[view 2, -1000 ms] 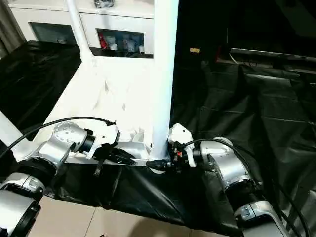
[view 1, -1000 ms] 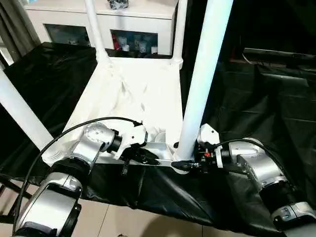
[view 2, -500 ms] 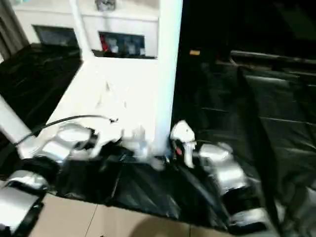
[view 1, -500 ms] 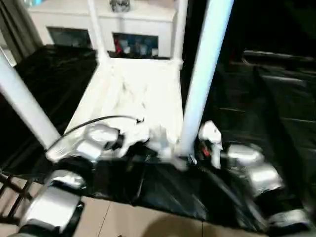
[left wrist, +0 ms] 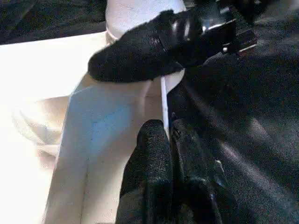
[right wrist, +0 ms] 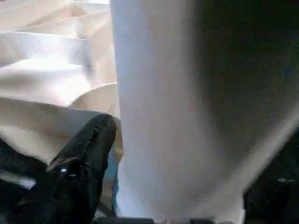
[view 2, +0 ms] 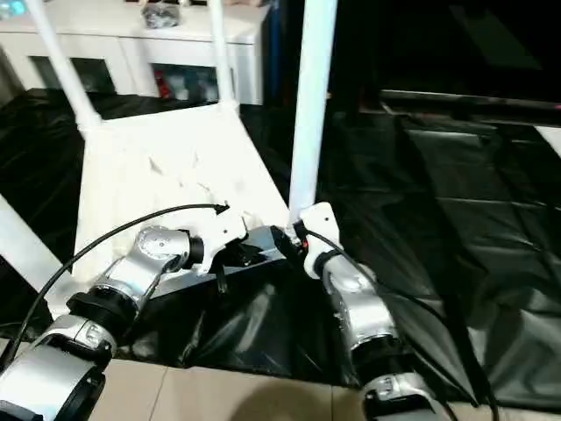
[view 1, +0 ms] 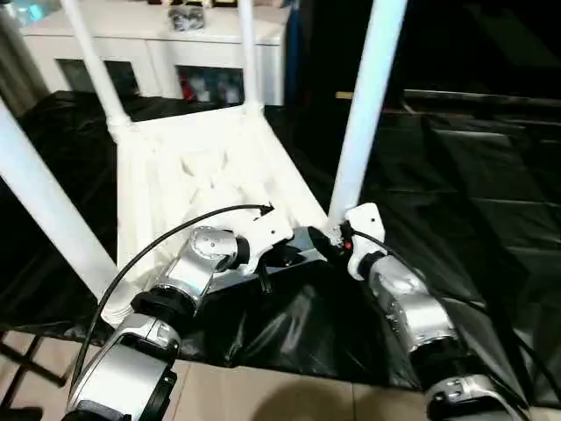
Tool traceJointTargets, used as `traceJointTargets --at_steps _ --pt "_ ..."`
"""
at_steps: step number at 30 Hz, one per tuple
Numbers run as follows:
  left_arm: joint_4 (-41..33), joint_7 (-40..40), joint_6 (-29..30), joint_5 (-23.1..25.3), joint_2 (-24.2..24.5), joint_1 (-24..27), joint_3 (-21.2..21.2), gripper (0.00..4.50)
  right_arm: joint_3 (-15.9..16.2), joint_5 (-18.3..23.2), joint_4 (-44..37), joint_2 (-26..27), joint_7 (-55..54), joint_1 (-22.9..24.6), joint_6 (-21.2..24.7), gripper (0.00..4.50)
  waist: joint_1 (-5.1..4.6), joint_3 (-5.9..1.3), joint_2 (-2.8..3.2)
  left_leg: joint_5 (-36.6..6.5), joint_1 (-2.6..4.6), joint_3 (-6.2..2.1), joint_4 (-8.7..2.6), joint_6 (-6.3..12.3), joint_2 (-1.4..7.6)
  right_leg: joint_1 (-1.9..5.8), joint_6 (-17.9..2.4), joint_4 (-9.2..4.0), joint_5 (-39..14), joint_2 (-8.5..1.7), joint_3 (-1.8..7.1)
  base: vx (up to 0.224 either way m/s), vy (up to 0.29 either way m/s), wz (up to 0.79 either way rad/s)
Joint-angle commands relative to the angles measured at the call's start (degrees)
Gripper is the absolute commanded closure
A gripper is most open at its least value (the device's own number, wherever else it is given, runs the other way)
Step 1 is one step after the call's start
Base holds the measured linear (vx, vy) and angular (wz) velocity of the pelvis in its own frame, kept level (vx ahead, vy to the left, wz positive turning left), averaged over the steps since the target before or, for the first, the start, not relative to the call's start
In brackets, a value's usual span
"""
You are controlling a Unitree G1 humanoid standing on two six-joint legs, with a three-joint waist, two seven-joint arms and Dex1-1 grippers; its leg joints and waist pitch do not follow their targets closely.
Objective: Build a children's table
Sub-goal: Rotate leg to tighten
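The children's table lies upside down: white rimmed tabletop (view 1: 202,167) with its legs standing up from the corner sockets. The near right leg (view 1: 364,114) rises at its front right corner, the near left leg (view 1: 44,210) at the left. My left gripper (view 1: 285,259) is shut on the thin near rim, seen between its fingers (left wrist: 154,154) in the left wrist view. My right gripper (view 1: 329,239) is open around the base of the near right leg (right wrist: 163,107), one finger (right wrist: 84,154) beside the leg, the other hidden.
A black sheet (view 1: 456,193) covers the work surface all around the tabletop. The two far legs (view 1: 247,53) stand in front of a white cabinet (view 1: 158,44) at the back. Tiled floor (view 1: 263,395) shows past the sheet's near edge.
The whole view has shifted. My right arm has swung from the leg's right side to its near side. The tabletop lies turned, its near right corner farther from me. The left gripper keeps the rim.
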Motion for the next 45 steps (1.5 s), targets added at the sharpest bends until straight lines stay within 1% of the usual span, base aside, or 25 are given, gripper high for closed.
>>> traceJointTargets --at_steps 1,3,4,6,9,10,11,13,15,16,17,20,26,30,32,34,36,37,38,39,41,42,43,44,45 --pt "1.23 -3.83 -2.76 -0.69 -0.22 1.93 -2.83 4.50 4.72 2.06 -3.32 -0.75 9.67 0.82 -0.24 0.66 0.35 -2.00 -0.53 -12.55 -0.18 -1.07 -4.40 4.47 3.48 1.26 -12.79 -5.00 -12.55 -5.33 3.33 0.061 -0.018 0.11" --pt "0.74 -7.10 -4.08 -1.48 1.33 2.13 -2.94 4.50 6.00 2.47 -4.64 -3.60 15.01 1.75 -0.08 0.35 0.26 -2.39 -0.77 -7.84 -1.05 -1.07 -4.15 6.48 3.36 2.16 -14.04 -4.12 -6.11 -5.25 3.04 0.056 -0.019 0.07" --pt "0.78 -8.64 -4.79 -1.47 2.34 2.15 -3.12 4.50 6.94 2.83 -5.63 -5.31 18.89 2.47 -0.08 0.35 0.44 -2.47 -0.70 -6.69 -1.03 -1.02 -4.00 7.03 3.34 2.20 -14.19 -4.05 -4.78 -5.30 2.98 0.000 0.000 0.00" --pt "0.89 -10.73 -5.72 -1.80 3.27 2.17 -3.13 4.50 8.00 3.23 -6.65 -7.12 23.29 3.22 -0.28 0.35 0.96 -2.85 -0.52 -2.80 -1.21 -0.87 -3.69 8.76 3.55 2.52 -15.35 -3.14 2.23 -5.18 2.76 0.000 0.000 0.00" --pt "0.34 -14.58 -6.00 -2.95 4.28 2.36 -2.73 4.50 9.01 4.33 -8.06 -9.24 29.06 3.83 0.77 0.35 1.69 -3.29 -0.62 1.24 -1.33 -0.74 -3.06 10.76 3.59 2.49 -16.32 -2.02 10.78 -4.89 2.40 0.000 0.000 0.00" --pt "0.29 -16.26 -6.23 -3.34 4.79 2.33 -2.71 4.50 9.49 4.81 -8.56 -10.16 31.40 3.86 1.29 0.35 1.79 -3.20 -0.62 1.36 -1.36 -0.70 -3.02 11.15 3.62 2.40 -16.43 -1.99 11.33 -4.91 2.38 0.000 0.000 0.00" --pt "0.38 -18.99 -6.82 -3.78 5.56 2.25 -2.90 4.50 10.05 5.06 -8.67 -11.22 34.05 3.56 1.47 0.35 1.91 -3.04 -0.54 0.29 -1.28 -0.69 -3.09 11.37 3.71 2.22 -16.64 -2.17 9.91 -4.98 2.26 0.000 0.000 0.00" --pt "0.64 -21.11 -7.36 -3.70 6.26 2.08 -3.31 4.50 10.33 5.02 -8.15 -11.78 35.67 2.91 1.44 0.69 2.06 -2.95 -0.54 -1.45 -1.20 -0.70 -3.26 10.64 3.88 2.21 -16.52 -2.39 6.35 -5.15 2.23 0.000 0.000 0.00" --pt "1.40 -24.17 -8.44 -3.71 7.36 1.59 -4.23 4.50 10.94 5.46 -7.46 -12.77 38.44 1.66 2.00 0.74 2.20 -2.78 -0.52 -3.60 -0.96 -0.69 -3.49 8.98 3.97 2.00 -16.29 -2.78 1.58 -5.12 2.27 0.000 0.000 0.00" --pt "1.40 -24.17 -8.44 -3.71 7.36 1.59 -4.23 4.50 10.94 5.46 -7.46 -12.77 38.44 1.66 2.00 0.74 2.19 -2.73 -0.49 -4.15 -0.91 -0.66 -3.55 8.61 3.97 1.98 -16.28 -2.86 0.76 -5.09 2.32 0.000 0.000 0.00" --pt "1.57 -24.97 -8.46 -3.72 7.60 1.40 -4.46 4.50 11.16 5.44 -7.15 -12.96 39.09 1.21 2.19 1.11 2.31 -2.64 -0.41 -5.28 -0.81 -0.66 -3.70 7.51 4.12 1.90 -16.17 -2.95 -0.76 -5.13 2.39 0.000 0.000 0.00" --pt "2.56 -26.76 -9.48 -3.75 7.97 0.44 -4.72 4.50 11.51 5.47 -6.57 -13.16 40.96 -0.02 2.59 1.17 2.37 -2.65 -0.43 -5.70 -0.75 -0.66 -3.76 6.31 4.09 1.91 -16.23 -2.85 -0.96 -5.11 2.45 0.000 0.000 0.00" --pt "3.89 -28.30 -9.93 -4.01 8.06 -0.66 -4.31 4.50 12.17 5.64 -6.52 -13.42 43.47 -0.46 3.68 1.73 2.64 -2.86 -0.45 -4.03 -0.88 -0.61 -3.46 6.80 3.91 2.11 -16.54 -2.48 2.64 -5.24 2.45 0.000 0.000 0.00" --pt "4.20 -28.10 -9.27 -4.80 7.92 -0.67 -3.72 4.50 11.80 6.03 -6.38 -12.78 42.25 0.09 4.32 1.77 2.82 -2.86 -0.59 -3.72 -0.98 -0.58 -3.36 6.98 3.82 2.15 -16.30 -2.48 2.41 -5.22 2.37 0.000 0.000 0.00" --pt "4.31 -26.79 -8.78 -4.60 7.76 -0.72 -3.56 4.50 11.08 5.85 -5.88 -12.08 39.90 0.45 4.06 1.79 2.88 -2.76 -0.52 -4.33 -0.95 -0.60 -3.47 6.47 3.87 2.05 -16.02 -2.68 0.52 -5.24 2.37 0.000 0.000 0.00" --pt "4.94 -21.96 -7.39 -3.39 7.12 -1.08 -3.18 4.50 9.79 3.88 -4.29 -10.54 33.09 0.82 2.75 1.80 2.84 -2.63 -0.52 -5.55 -0.84 -0.62 -3.65 5.49 3.96 1.90 -15.53 -2.88 -2.07 -5.21 2.39 0.000 0.000 0.00" --pt "5.63 -17.92 -4.74 -2.90 6.13 -1.56 -2.51 4.50 8.36 2.69 -2.98 -8.75 26.85 1.05 2.70 1.80 2.48 -2.09 -0.55 -9.80 -0.53 -0.71 -4.11 3.11 3.73 1.48 -14.23 -3.81 -10.48 -5.26 2.53 0.000 0.000 0.00" --pt "5.69 -15.51 -3.26 -2.93 5.21 -1.66 -2.00 4.50 7.26 1.79 -1.82 -7.31 21.59 0.95 3.17 1.80 2.34 -2.02 -0.56 -10.90 -0.40 -0.74 -4.17 2.53 3.68 1.39 -13.68 -4.10 -13.05 -5.30 2.62 -0.052 -0.005 0.01" --pt "5.09 -11.64 -0.79 -2.80 3.36 -1.57 -1.52 4.50 5.22 1.24 -0.38 -4.34 13.42 0.88 4.48 1.81 1.94 -1.81 -0.61 -11.99 -0.31 -0.90 -4.40 1.36 3.69 1.22 -12.78 -4.43 -17.09 -5.40 2.77 -0.052 -0.005 0.01" --pt "4.79 -10.15 0.02 -2.68 2.64 -1.49 -1.39 4.50 4.45 1.12 0.08 -3.16 10.44 0.87 5.05 1.81 1.38 -1.59 -0.73 -13.63 -0.47 -1.19 -4.64 0.47 3.55 1.17 -11.49 -4.82 -21.56 -5.44 2.72 -0.052 0.002 -0.05" --pt "4.38 -8.12 1.28 -2.60 1.57 -1.30 -1.18 4.50 3.72 1.09 0.54 -1.51 7.19 0.90 5.83 1.81 0.74 -1.45 -0.79 -14.92 -0.94 -1.71 -5.02 -0.11 3.37 1.39 -9.12 -5.13 -26.11 -5.35 2.54 0.000 0.000 0.00" --pt "3.87 -5.94 2.54 -2.67 0.08 -1.04 -1.06 4.50 3.59 0.58 0.99 0.56 3.72 0.86 5.85 1.81 0.60 -1.53 -0.65 -15.76 -0.74 -1.77 -5.00 0.04 3.34 1.18 -8.22 -5.48 -27.44 -5.48 2.70 0.000 0.000 0.00" --pt "3.87 -5.94 2.54 -2.67 0.08 -1.04 -1.06 4.50 3.59 0.58 0.99 0.56 3.72 0.86 5.85 1.81 0.44 -1.49 -0.66 -16.28 -0.55 -1.71 -4.97 0.09 3.39 0.89 -8.21 -5.59 -27.62 -5.44 2.81 0.000 0.000 0.00" --pt "3.29 -3.34 3.40 -2.36 -1.50 -0.70 -1.18 4.50 3.51 0.08 1.73 3.15 -0.30 0.51 5.97 1.81 0.30 -1.49 -0.64 -17.08 -0.24 -1.72 -4.92 0.28 3.35 0.61 -8.38 -5.74 -27.63 -5.34 2.86 0.000 0.000 0.00" --pt "3.22 -3.20 3.44 -2.35 -1.63 -0.65 -1.20 4.50 3.55 0.03 1.78 3.36 -0.55 0.46 5.91 1.81 0.13 -1.49 -0.63 -17.37 -0.22 -1.66 -4.93 0.30 3.35 0.44 -8.68 -5.79 -27.01 -5.30 3.02 0.000 0.000 0.00"
